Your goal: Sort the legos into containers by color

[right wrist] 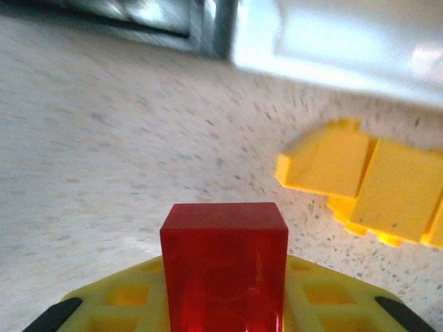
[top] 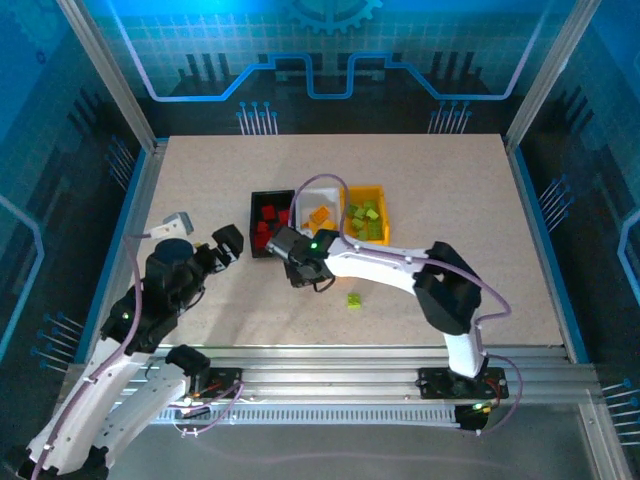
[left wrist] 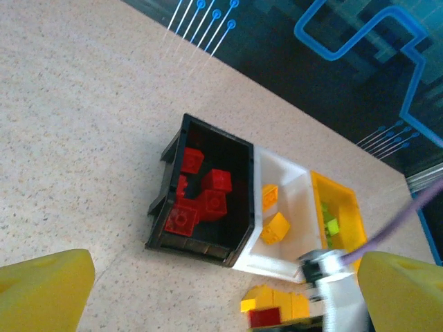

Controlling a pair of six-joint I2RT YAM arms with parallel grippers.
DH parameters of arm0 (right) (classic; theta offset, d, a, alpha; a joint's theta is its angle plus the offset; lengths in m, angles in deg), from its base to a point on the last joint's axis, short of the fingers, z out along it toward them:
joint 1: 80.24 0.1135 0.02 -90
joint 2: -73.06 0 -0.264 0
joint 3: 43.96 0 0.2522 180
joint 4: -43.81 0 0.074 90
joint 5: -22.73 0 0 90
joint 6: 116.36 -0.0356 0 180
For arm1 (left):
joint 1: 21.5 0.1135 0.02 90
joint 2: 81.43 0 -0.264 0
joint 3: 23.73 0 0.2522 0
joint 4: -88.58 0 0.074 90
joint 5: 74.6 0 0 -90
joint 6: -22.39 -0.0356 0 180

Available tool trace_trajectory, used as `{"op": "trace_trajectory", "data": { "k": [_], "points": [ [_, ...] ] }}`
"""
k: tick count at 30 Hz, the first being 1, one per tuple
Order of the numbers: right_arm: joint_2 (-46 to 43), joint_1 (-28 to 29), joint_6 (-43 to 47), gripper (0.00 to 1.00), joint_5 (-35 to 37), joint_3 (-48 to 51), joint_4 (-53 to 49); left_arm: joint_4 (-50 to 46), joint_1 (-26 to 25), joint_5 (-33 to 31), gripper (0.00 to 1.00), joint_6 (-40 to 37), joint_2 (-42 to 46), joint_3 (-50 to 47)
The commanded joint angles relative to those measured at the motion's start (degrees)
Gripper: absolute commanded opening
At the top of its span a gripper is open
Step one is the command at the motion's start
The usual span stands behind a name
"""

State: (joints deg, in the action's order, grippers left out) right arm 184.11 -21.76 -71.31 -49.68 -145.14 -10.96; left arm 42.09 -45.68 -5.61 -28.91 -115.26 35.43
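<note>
The three containers stand side by side at mid-table: the black bin holds red legos, the white bin yellow-orange ones, the yellow bin lime green ones. My right gripper is low just in front of the black and white bins, opening with a red lego still between its fingers. A clump of yellow-orange legos lies on the table right beside it. My left gripper hovers left of the black bin, open and empty, its yellow fingers wide apart.
One lime green lego lies alone on the table near the right arm's forearm. The speckled tabletop is bordered by metal rails, with blue enclosure walls behind.
</note>
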Motion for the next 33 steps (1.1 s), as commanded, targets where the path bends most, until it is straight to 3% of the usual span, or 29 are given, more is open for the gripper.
{"op": "trace_trajectory", "data": {
  "k": [1, 4, 14, 17, 21, 28, 31, 33],
  "points": [
    [-1.1, -0.9, 9.4, 0.33, 0.1, -4.9, 2.1, -0.4, -0.2, 1.4, 0.99, 0.7, -0.4, -2.2],
    [4.6, -3.1, 13.4, 0.34, -4.5, -13.7, -0.2, -0.3, -0.2, 2.3, 0.99, 1.7, -0.4, -3.6],
    [19.7, -10.0, 14.7, 0.37, -6.3, -34.2, -2.7, -3.7, -0.3, 3.3, 0.99, 1.6, -0.5, -3.1],
    [21.7, -11.2, 15.5, 0.47, -9.7, -36.5, -1.9, -4.0, -0.3, 4.0, 0.99, 1.2, -0.5, -2.9],
    [18.3, -10.9, 17.1, 0.62, -10.8, -32.1, 4.0, -4.2, -0.3, 4.7, 0.99, 0.8, -0.8, -2.9],
    [3.1, -12.2, 14.3, 0.64, -9.9, -15.0, 14.5, -2.5, -0.8, 10.9, 0.99, -1.8, -6.9, -1.6],
    [-5.4, -14.0, 11.3, 0.64, -10.1, -4.4, 18.1, -0.2, -5.7, 11.4, 0.99, -2.5, -13.7, -0.9],
    [-10.8, -15.2, 9.7, 0.65, -9.7, 2.2, 18.5, 2.5, -12.4, 8.6, 0.99, -2.5, -19.4, -0.5]
  ]
}}
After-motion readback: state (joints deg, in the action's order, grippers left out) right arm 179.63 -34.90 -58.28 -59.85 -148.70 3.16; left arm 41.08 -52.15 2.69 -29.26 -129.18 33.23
